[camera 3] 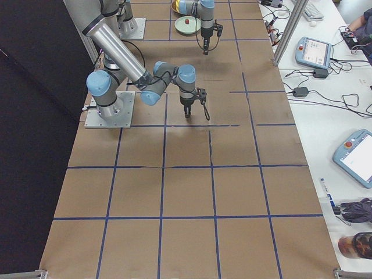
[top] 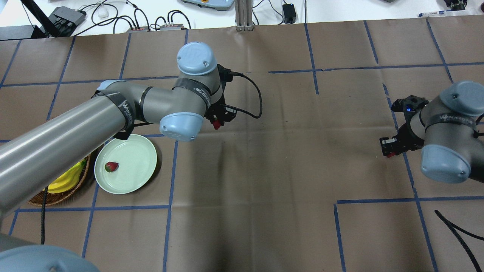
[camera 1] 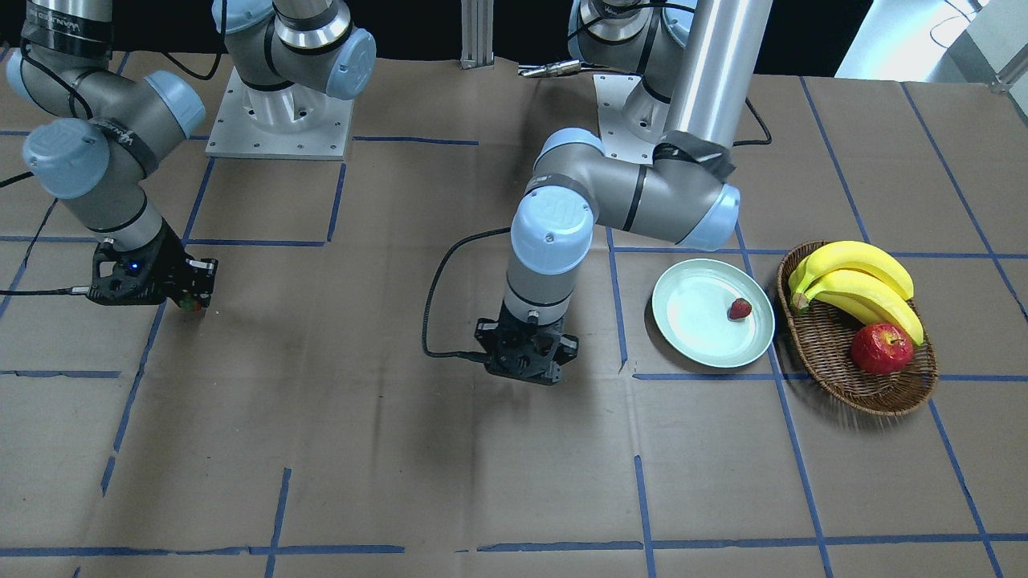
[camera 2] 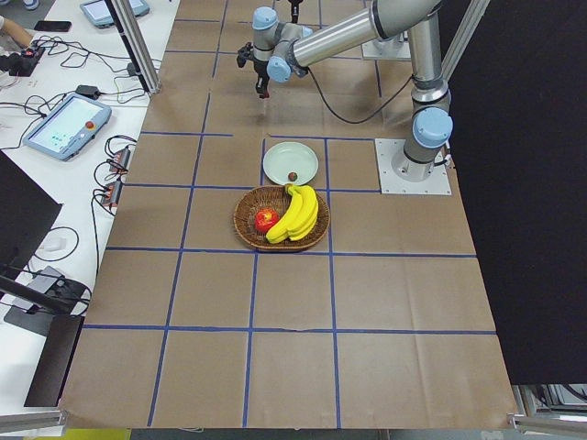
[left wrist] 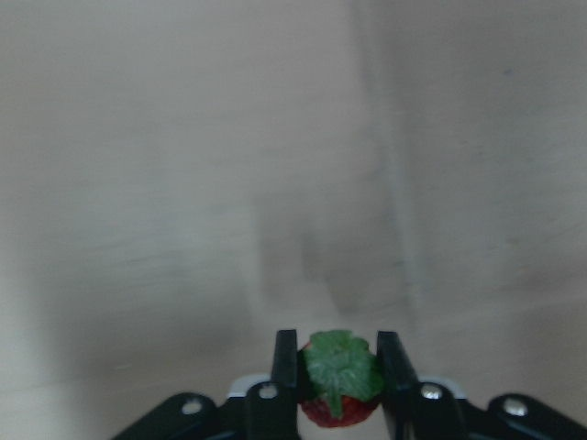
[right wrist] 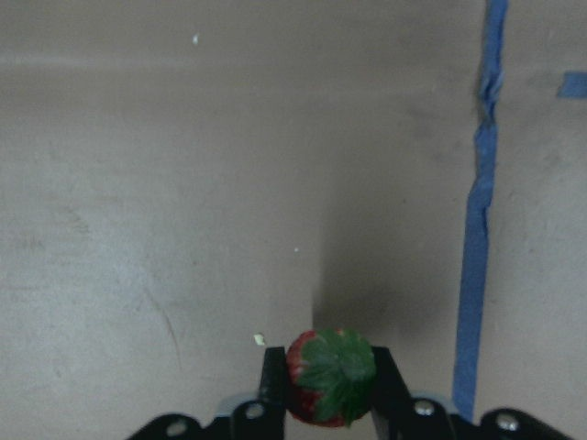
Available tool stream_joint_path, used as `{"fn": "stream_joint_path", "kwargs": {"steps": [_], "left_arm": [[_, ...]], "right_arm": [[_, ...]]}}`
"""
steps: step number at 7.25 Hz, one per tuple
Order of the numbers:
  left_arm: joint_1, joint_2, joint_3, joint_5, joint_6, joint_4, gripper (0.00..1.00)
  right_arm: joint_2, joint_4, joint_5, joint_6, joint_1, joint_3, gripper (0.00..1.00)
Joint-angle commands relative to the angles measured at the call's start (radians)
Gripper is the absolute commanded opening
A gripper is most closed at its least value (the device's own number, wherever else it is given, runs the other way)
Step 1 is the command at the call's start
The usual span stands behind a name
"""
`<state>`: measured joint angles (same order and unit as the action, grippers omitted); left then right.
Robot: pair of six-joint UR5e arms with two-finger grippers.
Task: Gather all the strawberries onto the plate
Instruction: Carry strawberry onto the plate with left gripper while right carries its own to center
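One strawberry (camera 1: pixel 740 309) lies in the pale mint-green plate (camera 1: pixel 691 345), also seen from overhead (top: pixel 111 166) on the plate (top: pixel 140 166). My left gripper (left wrist: pixel 337 367) is shut on a second strawberry (left wrist: pixel 339 380), held above the table right of the plate in the overhead view (top: pixel 216 124). My right gripper (right wrist: pixel 328 371) is shut on a third strawberry (right wrist: pixel 328 376), held just above the paper at the far right of the overhead view (top: pixel 391 153); it shows in the front view too (camera 1: pixel 191 304).
An oval wicker basket (camera 1: pixel 835 377) with bananas (camera 1: pixel 859 285) and a red apple (camera 1: pixel 881 348) stands beside the plate. Blue tape lines cross the brown paper. A black cable (top: pixel 453 230) lies at the near right.
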<state>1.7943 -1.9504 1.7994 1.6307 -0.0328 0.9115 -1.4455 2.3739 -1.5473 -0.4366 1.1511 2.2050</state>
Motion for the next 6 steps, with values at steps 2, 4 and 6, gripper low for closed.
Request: {"fn": "stream_joint_path", "kwargs": {"steps": [2, 4, 6], "left_arm": [[-0.291, 0.169, 0.28, 0.17, -0.444, -0.079, 0.0], [-0.423, 0.16, 0.36, 0.169, -0.574, -0.19, 0.25], [-0.424, 0.157, 0.368, 0.159, -0.556, -0.192, 0.9]], "right_arm": [[0.01, -0.348, 0.003, 0.19, 0.15, -0.305, 0.05], [0.084, -0.354, 0.004, 0.486, 0.397, -0.382, 0.05], [0.211, -0.305, 0.007, 0.744, 0.635, -0.477, 0.05]]}}
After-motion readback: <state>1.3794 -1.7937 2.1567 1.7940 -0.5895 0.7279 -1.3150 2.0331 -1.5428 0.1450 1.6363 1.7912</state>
